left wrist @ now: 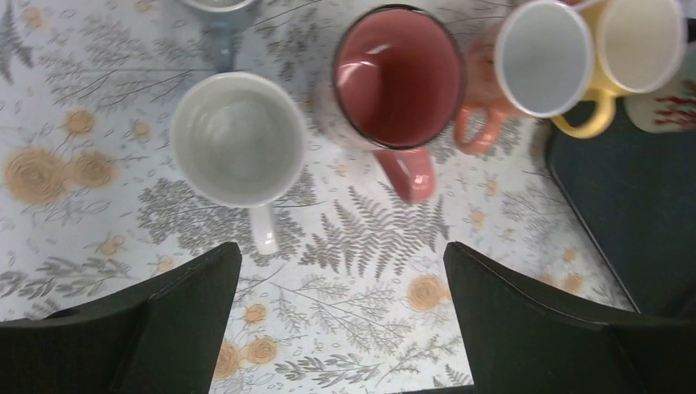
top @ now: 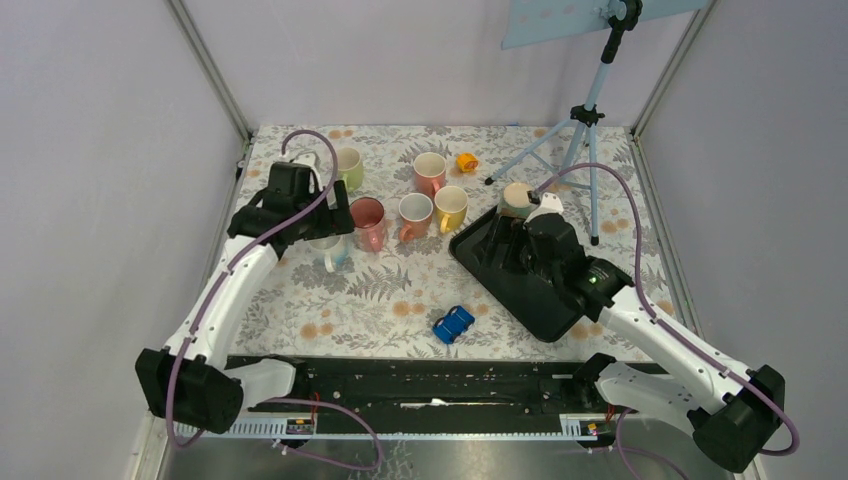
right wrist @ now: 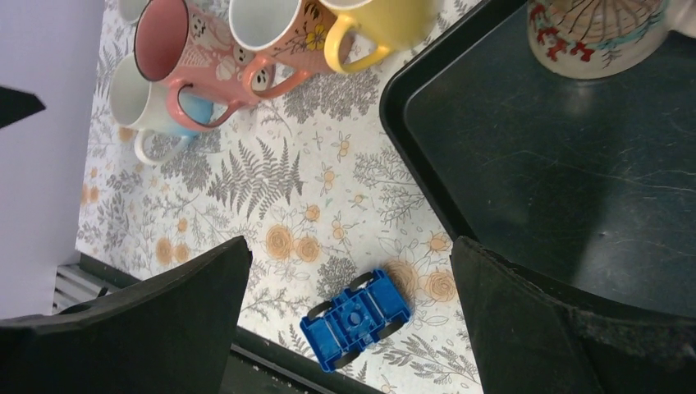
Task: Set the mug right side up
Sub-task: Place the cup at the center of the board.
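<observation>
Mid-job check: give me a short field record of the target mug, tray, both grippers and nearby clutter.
target mug: patterned mug, appears base-up, on the tray
tray: black tray, right side of table
left gripper: open, empty, facing upright white mug and pink mug
right gripper: open, empty, over tray edge, short of the mug
clutter: blue toy car beside tray
</observation>
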`<state>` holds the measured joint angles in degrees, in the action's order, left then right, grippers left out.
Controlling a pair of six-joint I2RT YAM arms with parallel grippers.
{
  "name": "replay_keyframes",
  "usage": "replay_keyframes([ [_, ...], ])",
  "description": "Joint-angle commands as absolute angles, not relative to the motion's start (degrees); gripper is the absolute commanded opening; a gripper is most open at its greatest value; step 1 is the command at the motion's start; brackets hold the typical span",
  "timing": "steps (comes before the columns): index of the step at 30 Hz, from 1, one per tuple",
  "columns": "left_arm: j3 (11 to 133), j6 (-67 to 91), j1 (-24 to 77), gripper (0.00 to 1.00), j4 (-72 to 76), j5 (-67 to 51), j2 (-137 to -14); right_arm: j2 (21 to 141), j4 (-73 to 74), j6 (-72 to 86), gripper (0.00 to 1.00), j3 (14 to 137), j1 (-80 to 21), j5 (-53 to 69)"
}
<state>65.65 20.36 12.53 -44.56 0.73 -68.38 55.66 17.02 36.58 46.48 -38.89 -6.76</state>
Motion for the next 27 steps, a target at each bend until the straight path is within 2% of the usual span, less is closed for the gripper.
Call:
replay_keyframes([
  [1, 69.26, 19.50, 16.38, 0.99, -43.59, -2.87, -65.67, 55.81, 16.69, 37.30, 1.00, 50.07, -39.20, -12.63],
  [19, 71.23, 22.85, 34.58, 0.99, -35.12, -4.32, -68.03, 57.49, 18.80, 33.76, 1.00, 54.15, -38.26, -18.58],
  [27, 70.56, 23.20, 39.13, 0.99, -32.63, -5.46, -68.97, 60.20, 16.06, 30.18, 1.00, 55.55, -27.67, -12.25],
])
